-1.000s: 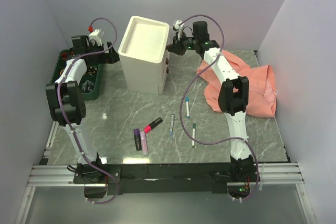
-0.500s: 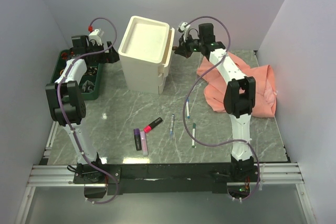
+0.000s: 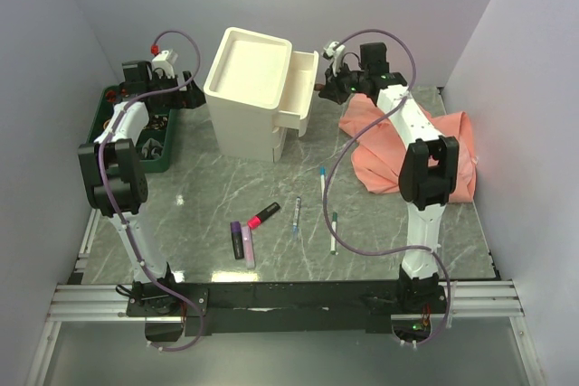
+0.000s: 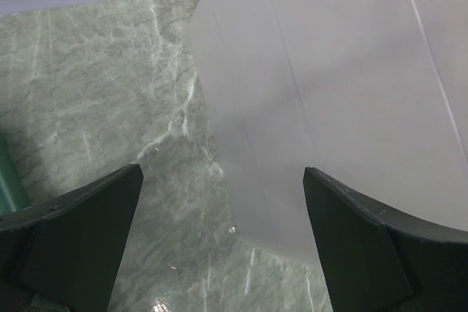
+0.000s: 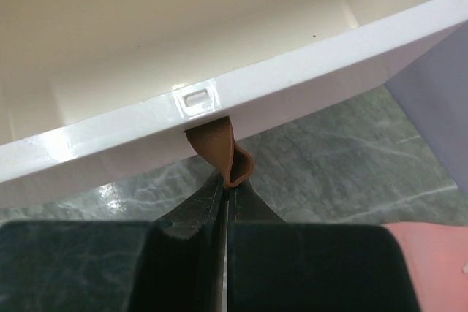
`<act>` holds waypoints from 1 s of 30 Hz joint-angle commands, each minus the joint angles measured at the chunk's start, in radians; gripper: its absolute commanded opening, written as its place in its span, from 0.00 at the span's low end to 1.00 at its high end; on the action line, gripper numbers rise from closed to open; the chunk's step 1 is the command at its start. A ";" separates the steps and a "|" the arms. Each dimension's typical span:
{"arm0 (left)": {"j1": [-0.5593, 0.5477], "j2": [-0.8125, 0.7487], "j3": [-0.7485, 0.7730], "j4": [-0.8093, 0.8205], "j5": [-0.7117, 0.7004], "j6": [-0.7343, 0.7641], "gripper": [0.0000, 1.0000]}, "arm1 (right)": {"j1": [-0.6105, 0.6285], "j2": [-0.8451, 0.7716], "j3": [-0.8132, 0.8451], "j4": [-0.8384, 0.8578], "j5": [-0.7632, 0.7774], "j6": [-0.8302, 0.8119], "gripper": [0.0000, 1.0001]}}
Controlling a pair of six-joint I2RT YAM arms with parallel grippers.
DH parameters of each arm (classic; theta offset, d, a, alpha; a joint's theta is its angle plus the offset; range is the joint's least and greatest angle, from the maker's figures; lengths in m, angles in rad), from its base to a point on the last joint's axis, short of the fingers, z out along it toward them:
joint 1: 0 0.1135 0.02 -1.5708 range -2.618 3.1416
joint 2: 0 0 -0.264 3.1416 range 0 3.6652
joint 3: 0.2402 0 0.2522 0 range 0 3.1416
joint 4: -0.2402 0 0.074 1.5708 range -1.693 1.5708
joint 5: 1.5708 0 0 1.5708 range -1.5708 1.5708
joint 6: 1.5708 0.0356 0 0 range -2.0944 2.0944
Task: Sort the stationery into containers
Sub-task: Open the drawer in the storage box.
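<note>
Beside the cabinet: the right gripper (image 3: 331, 88) is clamping the small brown handle (image 5: 221, 150) of the top drawer (image 3: 302, 88), its 2 fingers nearly meeting around the tab.
What is changing: over the last second the drawer is sliding from shut to well open out of the cream cabinet (image 3: 244, 79), with the right arm drawing back toward the pink cloth (image 3: 425, 155).
What that is meaning: 1 container is now standing open and, in the right wrist view, showing a bare floor. The sorting itself is probably still waiting to begin.
Drawer's axis: it is pointing out of the cabinet toward the right of the overhead view, its long front wall running near to far.
Stationery: 6 pieces are lying on the table (image 3: 407, 232), well apart from the drawer and not shifting over that second.
Highlighters: the purple highlighter (image 3: 237, 240) and pink highlighter (image 3: 247, 249) are lying side by side, long axes near to far.
Marker: the red-and-black marker (image 3: 264, 215) is lying diagonally, near-left to far-right.
Pens: the 3 thin pens (image 3: 322, 183) are running roughly near to far.
Left gripper (image 4: 219, 239): it is hanging wide open beside the cabinet's left wall, holding nothing, near the green tray (image 3: 109, 124).
</note>
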 commanded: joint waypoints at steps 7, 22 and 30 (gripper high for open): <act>0.026 0.005 0.022 0.030 0.025 0.011 1.00 | -0.058 -0.125 -0.037 -0.026 0.028 -0.034 0.00; 0.039 -0.015 -0.009 0.042 0.020 0.008 1.00 | -0.066 -0.153 -0.083 -0.045 0.076 -0.055 0.00; 0.054 -0.058 0.001 0.063 -0.007 -0.035 1.00 | -0.069 -0.201 -0.082 -0.153 0.180 -0.067 0.47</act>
